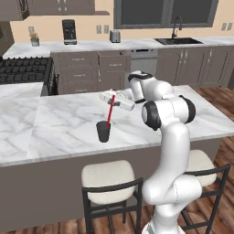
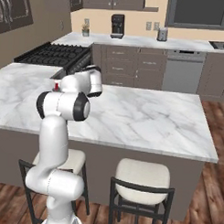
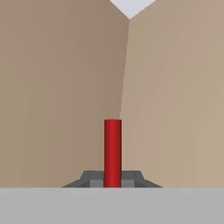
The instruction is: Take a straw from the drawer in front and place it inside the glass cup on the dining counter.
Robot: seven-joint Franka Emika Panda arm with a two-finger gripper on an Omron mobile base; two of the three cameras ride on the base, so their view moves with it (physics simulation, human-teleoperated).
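Centrally in the left base view, the white marble bench with grey veins runs across the frame over a plain grey-brown base, and the glass cup stands upright on it, just left of middle. Out of the cup rises the straw, tilted, its lower end inside the cup and its upper end clamped in the end effector, whose fingers are closed narrowly on it. In the hand view the straw stands as a red stick between the dark finger tips at the bottom centre. Two stools with pale cushions and dark frames stand along the lower edge, on a wooden floor. Along the top, a second marble worktop carries a coffee machine and a toaster, with a stove at the left and a sink at the upper right.
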